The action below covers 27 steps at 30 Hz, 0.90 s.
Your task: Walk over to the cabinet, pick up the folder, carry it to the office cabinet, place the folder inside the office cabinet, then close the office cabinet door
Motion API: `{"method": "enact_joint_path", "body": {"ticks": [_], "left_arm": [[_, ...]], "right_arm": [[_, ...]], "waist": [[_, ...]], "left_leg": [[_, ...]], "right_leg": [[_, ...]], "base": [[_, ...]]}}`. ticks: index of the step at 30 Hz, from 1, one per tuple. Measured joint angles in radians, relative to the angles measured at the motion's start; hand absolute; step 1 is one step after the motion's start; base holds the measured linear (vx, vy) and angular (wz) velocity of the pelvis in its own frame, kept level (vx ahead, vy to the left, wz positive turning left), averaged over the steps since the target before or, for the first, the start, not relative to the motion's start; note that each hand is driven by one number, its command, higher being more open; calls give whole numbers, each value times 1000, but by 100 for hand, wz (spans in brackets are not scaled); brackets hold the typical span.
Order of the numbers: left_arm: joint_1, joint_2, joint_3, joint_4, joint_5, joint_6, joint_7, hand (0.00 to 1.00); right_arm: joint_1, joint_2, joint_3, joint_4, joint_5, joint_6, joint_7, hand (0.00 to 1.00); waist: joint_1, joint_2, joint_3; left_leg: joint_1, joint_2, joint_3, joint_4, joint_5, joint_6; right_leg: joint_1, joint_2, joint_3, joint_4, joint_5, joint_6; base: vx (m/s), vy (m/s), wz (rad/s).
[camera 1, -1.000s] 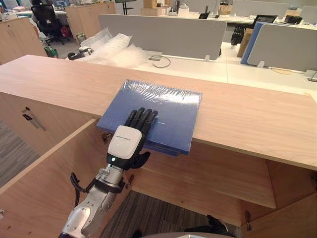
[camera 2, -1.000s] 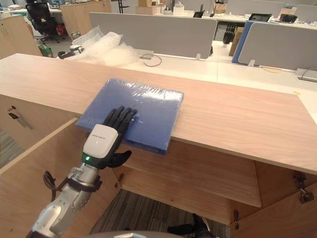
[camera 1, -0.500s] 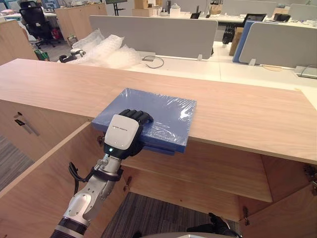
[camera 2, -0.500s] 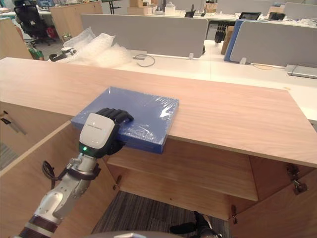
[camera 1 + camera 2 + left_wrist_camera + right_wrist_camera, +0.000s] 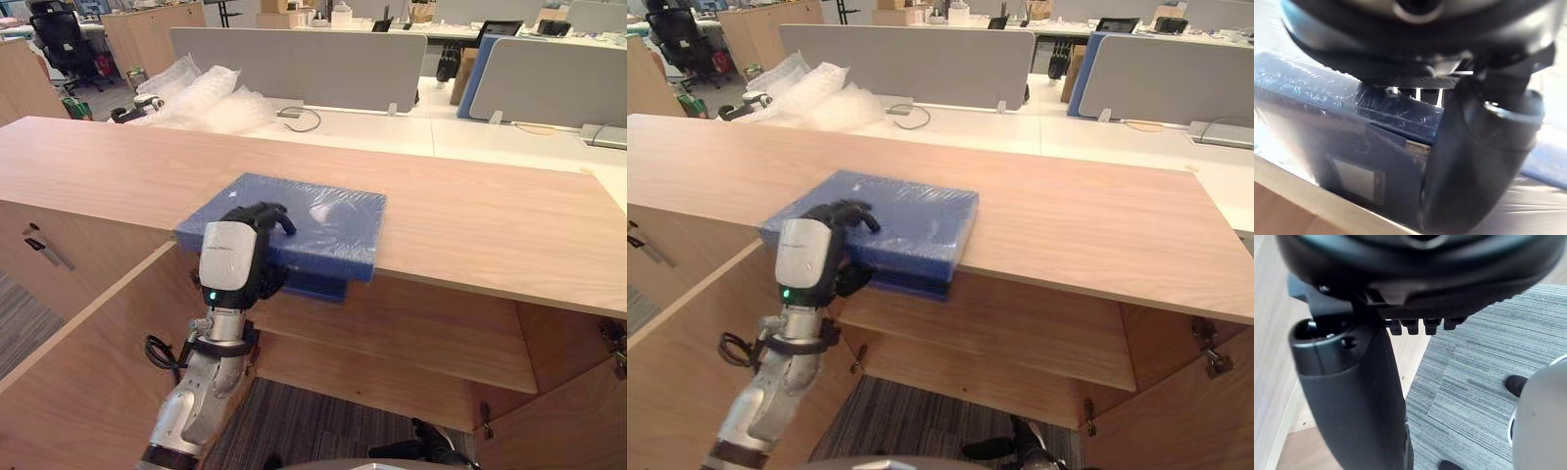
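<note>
A blue folder [image 5: 323, 220] wrapped in clear film lies on the wooden cabinet top [image 5: 490, 220], its near end overhanging the front edge. My left hand [image 5: 233, 262] stands upright at the folder's near left corner, fingers curled over its top and thumb underneath, shut on it. In the left wrist view the folder [image 5: 1327, 117] shows just past the thumb [image 5: 1474, 161]. My right hand [image 5: 1352, 396] hangs over grey carpet with its fingers straight, holding nothing.
Below the top the cabinet stands open: a door [image 5: 88, 352] swung out at the left, another door [image 5: 578, 421] at the right, a shelf [image 5: 411, 343] inside. Bubble wrap [image 5: 211, 98] and grey desk dividers [image 5: 304, 64] lie beyond the cabinet.
The left hand's fingers went from flat on the folder to curled over its near end, and the palm tipped upright. The camera shifted slightly.
</note>
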Motion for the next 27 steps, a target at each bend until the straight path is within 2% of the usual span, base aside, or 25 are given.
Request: {"method": "enact_joint_path", "body": {"ticks": [2, 4, 7, 10, 13, 19, 24, 27], "left_arm": [[49, -69, 58, -91, -196, -3, -5, 0], [81, -103, 89, -135, -336, -11, -5, 0], [137, -113, 134, -216, -453, -19, -16, 0], [186, -135, 164, -291, -619, -49, -37, 0], [210, -144, 191, -342, -817, -90, -54, 0], [231, -220, 217, -395, -1082, -149, -73, 0], [236, -258, 207, -405, -1197, -149, -100, 0], [236, -258, 181, -401, -1286, -142, -114, 0]], "right_arm": [[18, 8, 0, -29, 43, 2, -5, 100], [61, 16, -1, -104, 99, 3, -14, 100], [151, 39, -14, -315, 162, 2, -27, 100], [239, 66, -30, -551, 215, -8, -51, 100], [326, 131, -62, -770, 278, -17, -83, 100], [423, 156, -80, -990, 315, -19, -112, 100], [477, 180, -99, -1173, 315, -18, -181, 100], [487, 186, -102, -1316, 301, -18, -266, 100]], "waist": [[-3, 6, -4], [-4, 5, -4], [-21, -3, 2], [-27, -4, 3], [-31, -27, 12], [-47, -39, 3], [-61, -16, -2], [-74, -3, 0]], "left_leg": [[-3, 8, 20, 0, -1, -1], [2, 10, 39, 1, -1, -1], [13, 17, 64, 1, -3, -1], [26, 30, 101, 8, -36, 0], [46, 32, 149, 25, -69, 3], [61, 38, 239, 41, -87, 10], [82, 40, 335, 83, -128, 16], [105, 40, 396, 89, -146, 20]], "right_leg": [[-19, 2, 30, 1, 4, -3], [-23, 2, 46, 1, 5, -4], [-30, 3, 73, 8, 8, -9], [-50, 6, 119, 26, 8, -9], [-62, 2, 172, 36, 9, -9], [-112, 2, 268, 63, 12, -4], [-135, 0, 366, 70, 18, 4], [-153, 1, 428, 80, 22, 10]], "base": [[60, -3, -34], [53, -12, -26], [29, -12, -29], [-12, 27, -44], [-45, 39, -46], [-10, 36, -49], [22, 57, -58], [15, 50, -56]]}}
